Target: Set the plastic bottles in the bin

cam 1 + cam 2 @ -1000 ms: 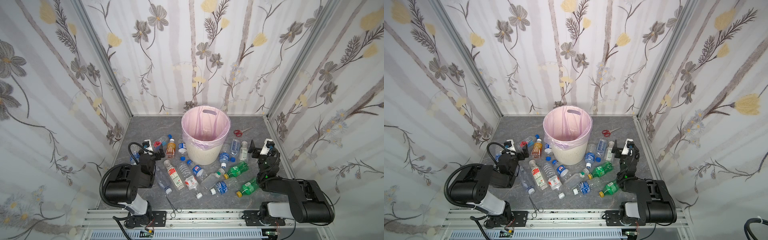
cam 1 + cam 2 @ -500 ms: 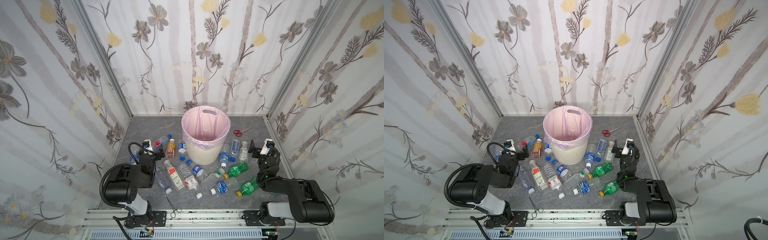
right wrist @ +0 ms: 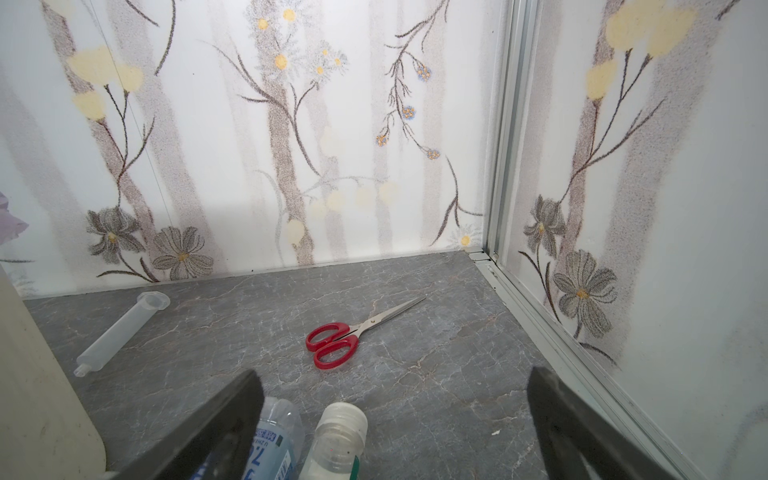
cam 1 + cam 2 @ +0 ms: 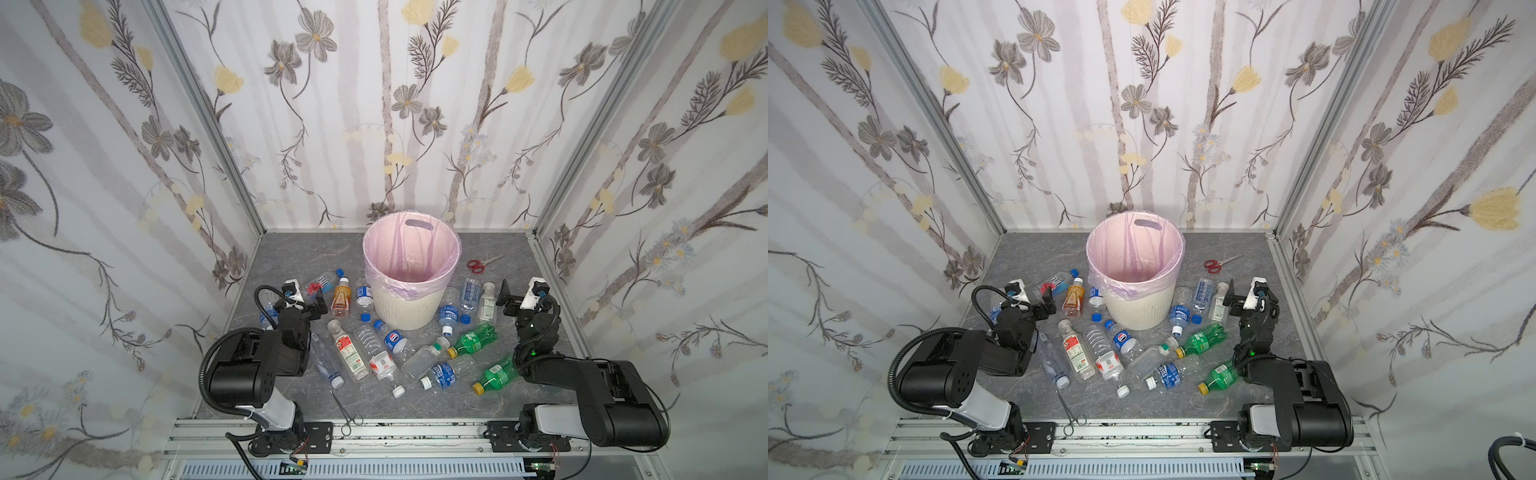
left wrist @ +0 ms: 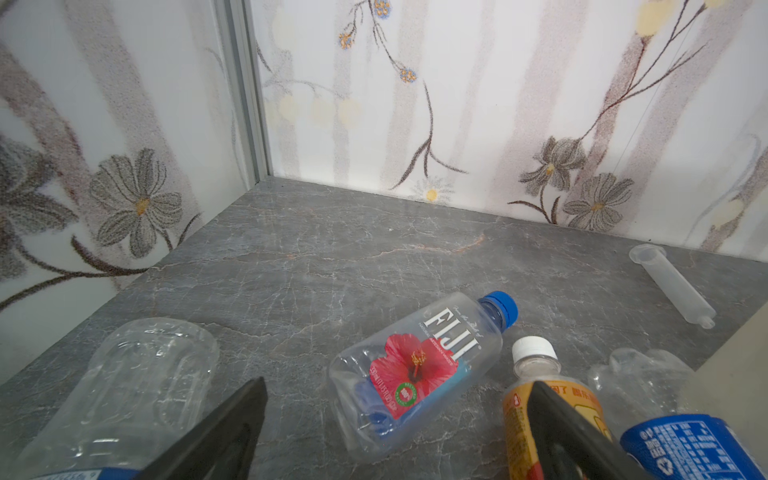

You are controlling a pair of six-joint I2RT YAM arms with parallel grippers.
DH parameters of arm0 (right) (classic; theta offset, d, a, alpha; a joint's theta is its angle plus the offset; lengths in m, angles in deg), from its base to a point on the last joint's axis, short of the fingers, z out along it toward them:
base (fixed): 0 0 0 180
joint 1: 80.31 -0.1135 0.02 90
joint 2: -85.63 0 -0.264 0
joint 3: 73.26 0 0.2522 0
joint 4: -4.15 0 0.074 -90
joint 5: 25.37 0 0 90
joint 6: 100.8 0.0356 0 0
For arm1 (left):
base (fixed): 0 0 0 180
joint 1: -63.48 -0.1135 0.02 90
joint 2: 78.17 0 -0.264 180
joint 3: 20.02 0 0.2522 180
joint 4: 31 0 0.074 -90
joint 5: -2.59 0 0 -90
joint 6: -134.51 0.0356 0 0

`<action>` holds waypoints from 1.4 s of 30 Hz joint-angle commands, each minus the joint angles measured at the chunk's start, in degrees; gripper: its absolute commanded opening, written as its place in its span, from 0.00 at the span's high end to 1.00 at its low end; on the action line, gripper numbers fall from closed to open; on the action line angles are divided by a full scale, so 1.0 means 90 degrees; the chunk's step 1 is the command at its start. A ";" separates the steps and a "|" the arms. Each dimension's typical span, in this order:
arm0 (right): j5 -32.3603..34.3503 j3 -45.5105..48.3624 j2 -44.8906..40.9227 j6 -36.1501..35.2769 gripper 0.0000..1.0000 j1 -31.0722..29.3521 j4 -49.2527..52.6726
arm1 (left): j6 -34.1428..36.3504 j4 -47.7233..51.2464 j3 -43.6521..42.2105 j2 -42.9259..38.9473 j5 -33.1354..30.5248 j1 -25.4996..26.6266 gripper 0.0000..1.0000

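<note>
The cream bin [image 4: 399,309] [image 4: 1133,309] with its pink liner stands at the middle back and looks empty. Plastic bottles lie scattered on the grey floor in front of and beside it, among them two green ones [image 4: 473,338] [image 4: 496,376]. My left gripper [image 4: 305,301] [image 5: 399,382] hovers open left of the bin, over a Fiji bottle [image 5: 419,370] and beside an orange bottle [image 5: 519,415]. My right gripper [image 4: 517,297] [image 3: 397,374] hangs open right of the bin, above a white-capped bottle [image 3: 336,436] and a blue-labelled bottle [image 3: 274,440].
Red-handled scissors [image 3: 332,345] [image 4: 480,264] lie at the back right. A clear syringe barrel [image 3: 120,328] [image 5: 673,286] lies behind the bin. Thin metal forceps [image 4: 345,409] rest near the front rail. Flowered walls close in the back and both sides.
</note>
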 commanded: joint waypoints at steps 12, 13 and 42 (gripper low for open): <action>0.0961 -0.2045 -0.1078 0.0524 0.00 -0.0220 0.4938 | -0.0863 0.2875 0.0528 -0.2367 -0.0931 0.0414 0.00; 0.1030 -0.2116 -0.1175 0.0596 0.00 -0.0244 0.5185 | -0.0877 0.3172 0.0633 -0.2522 -0.1023 0.0528 0.00; -0.0404 -0.3436 -0.1088 0.1761 0.12 -0.0270 0.9130 | -0.1058 0.9284 0.3088 -0.3839 -0.0002 0.1409 0.00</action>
